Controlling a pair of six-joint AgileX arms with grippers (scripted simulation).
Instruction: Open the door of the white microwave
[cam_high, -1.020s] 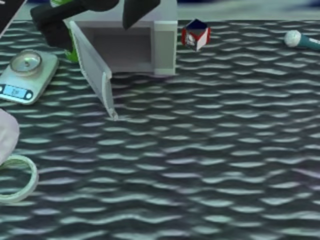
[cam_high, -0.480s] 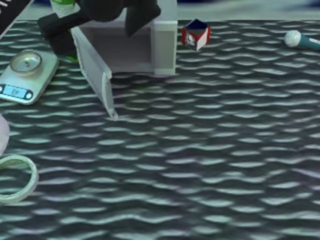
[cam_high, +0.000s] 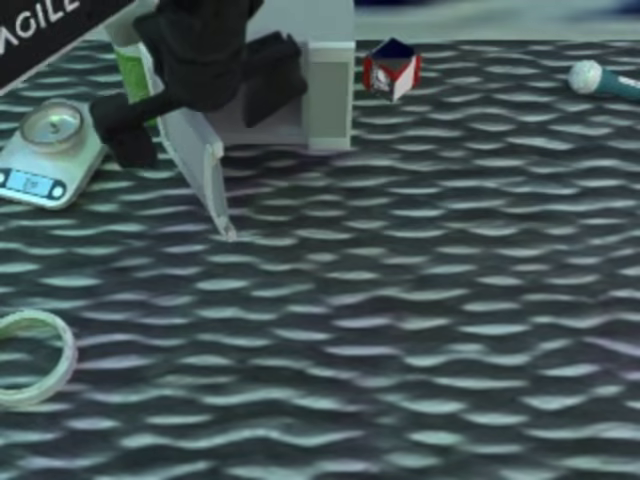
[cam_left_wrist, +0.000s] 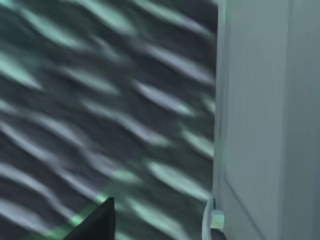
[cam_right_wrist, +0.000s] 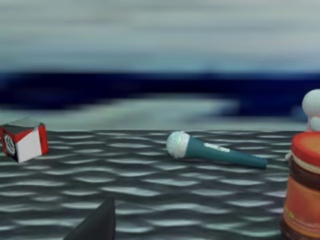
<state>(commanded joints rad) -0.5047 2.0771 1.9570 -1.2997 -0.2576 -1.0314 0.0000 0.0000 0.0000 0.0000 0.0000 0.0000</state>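
**Door swung wide, left arm above it**

From above, the white microwave (cam_high: 325, 85) sits at the table's far left with its door (cam_high: 195, 165) standing wide open, so the task looks done. The left gripper (cam_high: 195, 100) straddles the door's hinge end, fingers spread apart.

The left wrist view shows the door panel (cam_left_wrist: 265, 120) close by.

The right wrist view shows a microphone (cam_right_wrist: 215, 150), a red-and-white cube and an orange jar; the right gripper's opening I cannot tell.

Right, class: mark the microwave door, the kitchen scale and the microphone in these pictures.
door (cam_high: 205, 172): top view, on the swung-open panel's upper edge.
kitchen scale (cam_high: 30, 183): top view, on its display strip.
microphone (cam_right_wrist: 215, 151): right wrist view, on the teal handle.
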